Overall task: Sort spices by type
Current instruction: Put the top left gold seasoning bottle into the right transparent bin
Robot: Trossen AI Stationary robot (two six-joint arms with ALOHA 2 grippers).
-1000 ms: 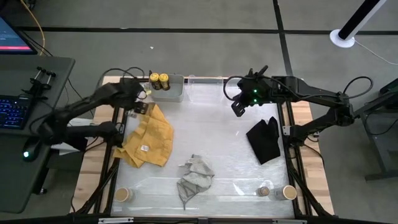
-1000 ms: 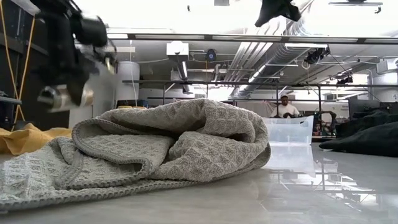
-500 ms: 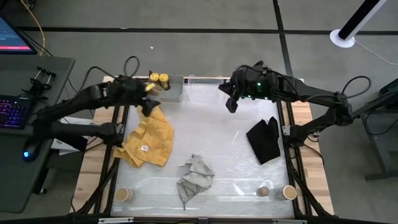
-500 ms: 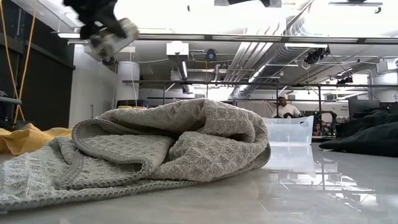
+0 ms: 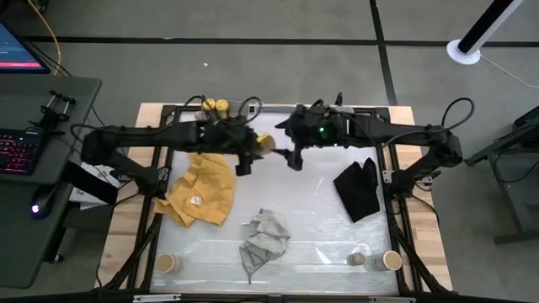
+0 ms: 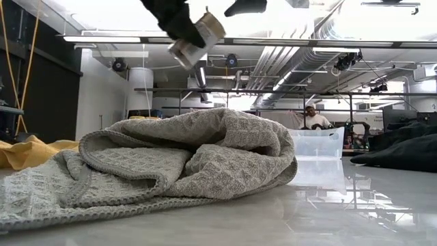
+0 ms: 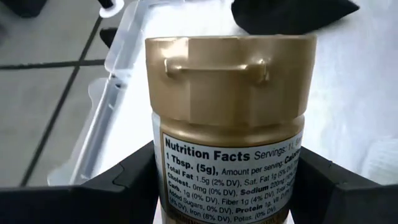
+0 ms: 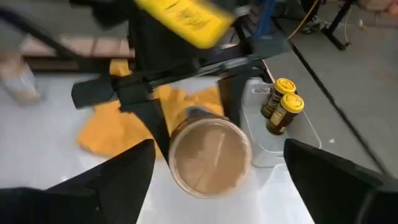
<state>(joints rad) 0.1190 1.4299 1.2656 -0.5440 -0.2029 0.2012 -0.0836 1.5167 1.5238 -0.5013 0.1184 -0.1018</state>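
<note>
A tan spice jar (image 7: 227, 124) with a golden cap (image 8: 208, 155) hangs high over the table's middle, with my left gripper (image 5: 255, 148) shut on it. My right gripper (image 5: 291, 156) faces the cap from the right, open. Its fingers (image 8: 93, 180) stand wide on either side of the jar without touching it. Two dark jars with yellow tops (image 8: 281, 106) stand in the grey bin (image 8: 264, 152) at the far left. Two tan jars (image 5: 167, 263) (image 5: 392, 260) and a tiny clear jar (image 5: 358, 258) stand on the table along the near edge. My left gripper pinches the jar's labelled body (image 7: 163, 180), below the cap, between its two fingers. The fingers come from the table's left, slanting down. The jar (image 6: 196, 37) is lifted clear and tilted, its cap pointing toward my right gripper.
A yellow cloth (image 5: 202, 189) lies left of centre, a crumpled grey cloth (image 5: 265, 240) near the front middle and a black cloth (image 5: 358, 189) at the right. A clear bin (image 6: 315, 143) stands at the far edge.
My left gripper has carried the jar up and toward the table's middle, away from the grey bin, rolling as it went. The jar now points its cap at the right arm. My right gripper has come toward the left gripper, turned, and opened.
</note>
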